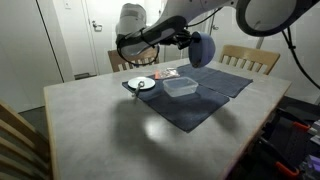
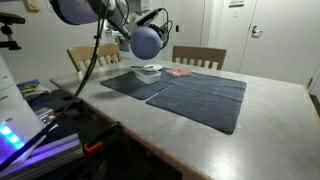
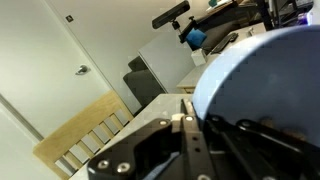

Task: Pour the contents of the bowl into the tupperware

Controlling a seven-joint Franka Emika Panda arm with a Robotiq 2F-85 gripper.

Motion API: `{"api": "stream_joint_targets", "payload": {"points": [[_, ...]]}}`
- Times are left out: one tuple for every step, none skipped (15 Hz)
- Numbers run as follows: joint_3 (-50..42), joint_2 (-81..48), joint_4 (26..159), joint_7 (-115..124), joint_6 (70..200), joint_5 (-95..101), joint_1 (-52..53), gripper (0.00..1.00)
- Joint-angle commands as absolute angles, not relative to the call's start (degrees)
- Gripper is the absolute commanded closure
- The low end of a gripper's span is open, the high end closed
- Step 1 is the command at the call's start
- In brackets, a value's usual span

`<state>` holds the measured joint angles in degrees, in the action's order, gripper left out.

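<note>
The blue-purple bowl (image 1: 201, 50) is held in the air, tipped on its side, above and just behind the clear tupperware (image 1: 180, 87). It also shows in the other exterior view (image 2: 147, 42) over the tupperware (image 2: 151, 71), and it fills the right of the wrist view (image 3: 265, 85). My gripper (image 1: 186, 41) is shut on the bowl's rim; its fingers (image 3: 190, 120) clamp the edge in the wrist view. The tupperware sits on a dark cloth mat (image 1: 210, 95). The bowl's contents are not visible.
A small white plate (image 1: 142, 84) with a utensil lies beside the tupperware. A reddish item (image 1: 165, 73) lies behind it on the mat. Wooden chairs (image 1: 250, 58) (image 2: 198, 57) stand at the table's far side. The grey table (image 1: 90, 125) ends near the front.
</note>
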<state>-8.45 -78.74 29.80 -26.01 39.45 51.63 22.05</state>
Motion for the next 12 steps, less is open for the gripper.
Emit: {"api": "stream_joint_targets", "payload": {"points": [[-10.39,-81.42,27.02,-30.32,39.98,54.43,22.94,0.99],[-10.57,-81.70,26.96,-30.81,40.09,55.10,23.18,0.99],[-10.72,-82.00,26.84,-31.35,40.24,55.75,23.38,0.99],[-10.82,-82.30,26.76,-31.80,40.45,56.38,23.62,0.99],[-10.97,-82.49,26.72,-32.35,40.70,57.04,23.86,0.99],[-11.15,-82.70,26.71,-32.82,41.01,57.70,24.12,0.99],[-11.33,-82.88,26.63,-33.26,41.29,58.31,24.30,0.99],[-11.54,-83.13,26.55,-33.72,41.57,58.96,24.43,0.99],[-11.68,-83.30,26.50,-34.25,41.78,59.61,24.57,0.99],[-11.82,-83.45,26.46,-34.76,42.08,60.24,24.68,0.99],[-11.97,-83.52,26.43,-35.20,42.36,60.77,24.78,0.99],[-12.06,-83.60,26.42,-35.69,42.65,61.34,24.85,0.99]]}}
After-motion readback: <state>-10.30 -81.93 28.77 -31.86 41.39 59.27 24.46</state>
